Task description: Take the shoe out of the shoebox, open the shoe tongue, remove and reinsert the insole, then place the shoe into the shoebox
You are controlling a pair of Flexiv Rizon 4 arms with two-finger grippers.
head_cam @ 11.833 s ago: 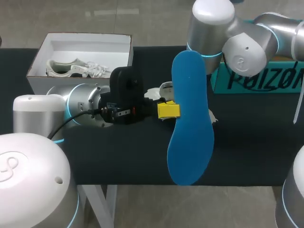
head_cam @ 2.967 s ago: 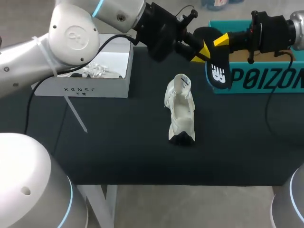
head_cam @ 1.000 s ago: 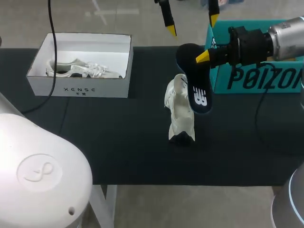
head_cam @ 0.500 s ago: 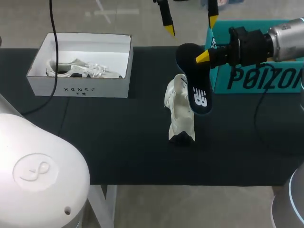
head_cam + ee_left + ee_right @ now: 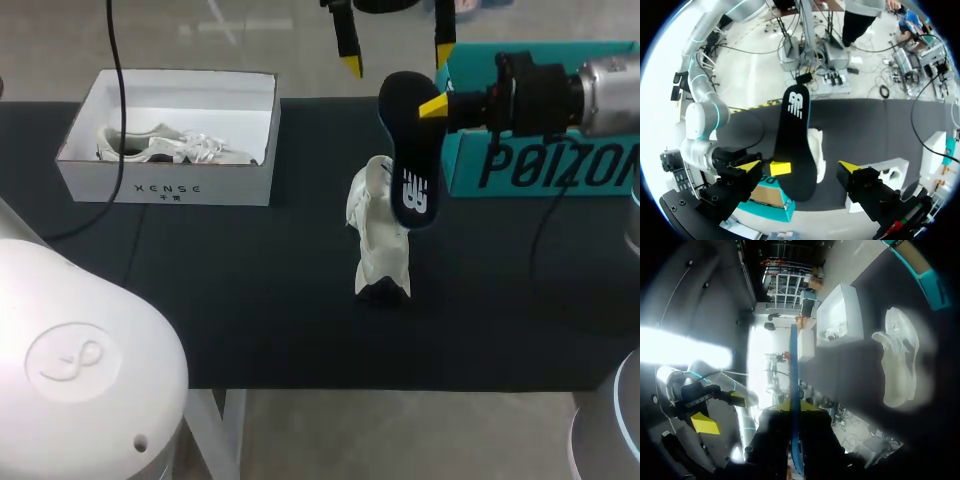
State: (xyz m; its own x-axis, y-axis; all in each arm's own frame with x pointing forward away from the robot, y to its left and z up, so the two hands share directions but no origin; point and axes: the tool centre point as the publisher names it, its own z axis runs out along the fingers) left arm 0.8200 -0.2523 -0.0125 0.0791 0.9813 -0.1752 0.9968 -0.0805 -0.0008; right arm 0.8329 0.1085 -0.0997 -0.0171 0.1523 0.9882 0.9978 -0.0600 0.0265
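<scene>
A white shoe (image 5: 380,235) stands on the black table (image 5: 250,300), toe toward the front edge. My right gripper (image 5: 437,105) comes in from the right and is shut on the toe end of a dark insole (image 5: 408,150). The insole hangs almost upright, its heel end beside the shoe's collar. In the right wrist view the insole (image 5: 794,380) shows edge-on between the shut fingers (image 5: 794,407), with the shoe (image 5: 900,360) ahead. My left gripper (image 5: 395,60) hangs open high above the far edge. In its own view the gripper (image 5: 799,166) looks down on the insole (image 5: 795,135) and the shoe (image 5: 816,150), touching neither.
A white shoebox (image 5: 165,188) with another white shoe (image 5: 160,145) inside sits at the back left. A teal box (image 5: 540,165) stands at the back right, under my right arm. The white box (image 5: 890,170) also shows beside the left gripper's finger.
My right gripper has risen and turned the insole more upright above the shoe. The left gripper has moved and opened, and the shoe has kept its place.
</scene>
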